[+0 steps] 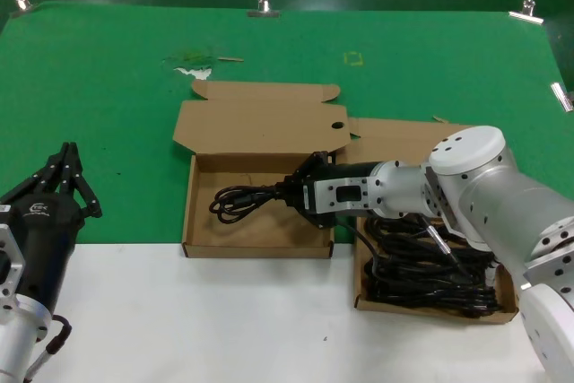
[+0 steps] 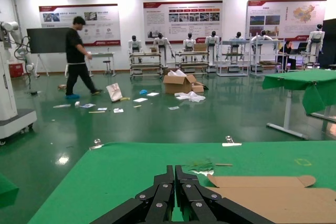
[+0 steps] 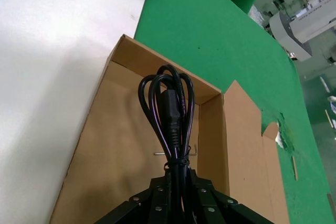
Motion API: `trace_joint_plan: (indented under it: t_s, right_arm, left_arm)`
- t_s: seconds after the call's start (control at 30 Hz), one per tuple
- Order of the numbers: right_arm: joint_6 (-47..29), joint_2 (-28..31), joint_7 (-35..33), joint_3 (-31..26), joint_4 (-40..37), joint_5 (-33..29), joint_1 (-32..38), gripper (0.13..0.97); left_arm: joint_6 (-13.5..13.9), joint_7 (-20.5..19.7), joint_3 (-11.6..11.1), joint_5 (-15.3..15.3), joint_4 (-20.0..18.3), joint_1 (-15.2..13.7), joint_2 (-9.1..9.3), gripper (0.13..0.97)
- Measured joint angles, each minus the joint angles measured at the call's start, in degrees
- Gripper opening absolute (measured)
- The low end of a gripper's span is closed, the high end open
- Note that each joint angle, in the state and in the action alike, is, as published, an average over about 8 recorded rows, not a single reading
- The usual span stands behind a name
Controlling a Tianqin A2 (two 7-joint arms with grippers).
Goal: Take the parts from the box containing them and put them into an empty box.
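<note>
Currently one wound power cord [image 1: 244,200] was held slanting down into the empty box [image 1: 202,221], its looped end reaching toward that box's far-left side while the tied end sat clamped in the right hand [image 1: 300,195]. In the right wrist view the cord [image 3: 170,114] ran straight out from between the closed fingers [image 3: 157,203], plug lying along the loops, with the bare cardboard floor [image 3: 115,145] beneath it; whether the loops touched the floor could not be told.

Remaining cords [image 1: 430,271] lay heaped in the source box [image 1: 363,298], just beside the empty one on the robot's right. The right arm crossed above the shared wall between the two boxes.

Risks, as judged:
- Grip sat at one end only, so the free loops could sag and swing; release from height might leave the bundle propped on the near wall or half out.
- Loops could snag the box's wall or the holed lid flap [image 1: 269,127] if the hand moved further left or back.
- Light cardboard might slide on the counter [image 1: 224,329] if the hand or cord pushed a wall.
- On withdrawal, the forearm passing low over the source box could drag its wall or catch a cord.

Left hand [image 1: 67,172] was parked at the counter's left edge, well apart from both boxes, its fingers [image 2: 163,192] pressed together on nothing.
</note>
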Motion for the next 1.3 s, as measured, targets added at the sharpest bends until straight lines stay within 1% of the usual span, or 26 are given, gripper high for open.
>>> trace_joint_plan:
  t_s: [0.37,0.77,1.07,1.3]
  right_arm:
    - [1.01,-0.01,-2.42,-0.56,0.01,2.4,-0.26,0.191]
    - [1.24,-0.01,-3.13,-0.55,-0.17,2.47,-0.29,0.191]
    - [1.22,-0.01,-3.15,-0.65,-0.16,2.19,-0.4,0.226]
    - [1.21,-0.01,-3.18,-0.79,-0.11,2.32,-0.51,0.314]
  left_arm:
    - [0.0,0.0,0.0,0.0,0.0,0.0,0.0,0.151]
    - [0.0,0.0,0.0,0.0,0.0,0.0,0.0,0.151]
    - [0.0,0.0,0.0,0.0,0.0,0.0,0.0,0.151]
    - [0.0,0.0,0.0,0.0,0.0,0.0,0.0,0.151]
